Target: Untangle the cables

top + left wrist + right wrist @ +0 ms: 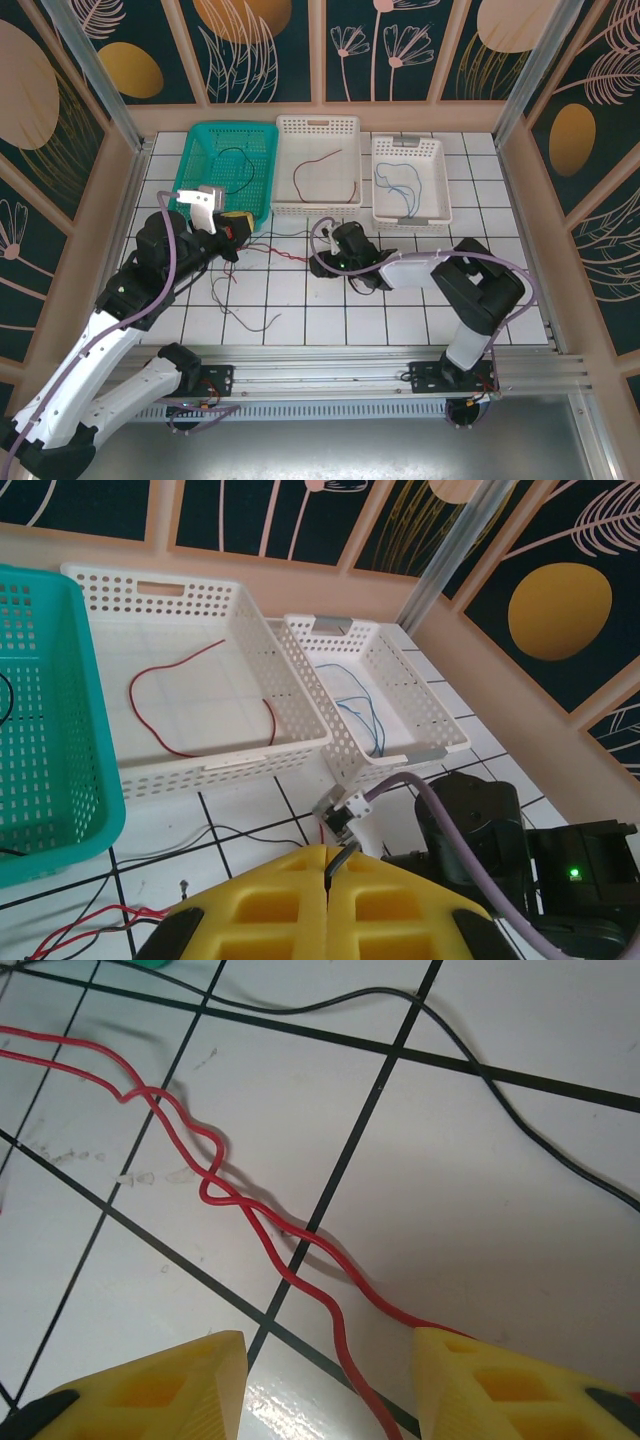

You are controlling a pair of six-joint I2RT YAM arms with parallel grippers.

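The tangled cables lie on the white tiles: red strands (pixel 283 251) and thin black ones (pixel 248 320). My left gripper (pixel 236 222) (pixel 328 852) is shut, a black cable (pixel 352 857) pinched between its yellow fingertips. My right gripper (pixel 322 240) (pixel 330 1345) hovers low over the tiles and stands open. Two red cable strands (pixel 215 1185) twist round each other and run between its fingers (pixel 455 1365); one strand passes under the right finger. A black cable (pixel 470 1060) crosses the tiles beyond them.
Three baskets stand along the back: a teal basket (pixel 205 145) with a black cable, a white basket (pixel 316 128) with a red cable (pixel 150 685), and a smaller white basket (pixel 408 150) with a blue cable (pixel 362 712). Wooden walls border both sides.
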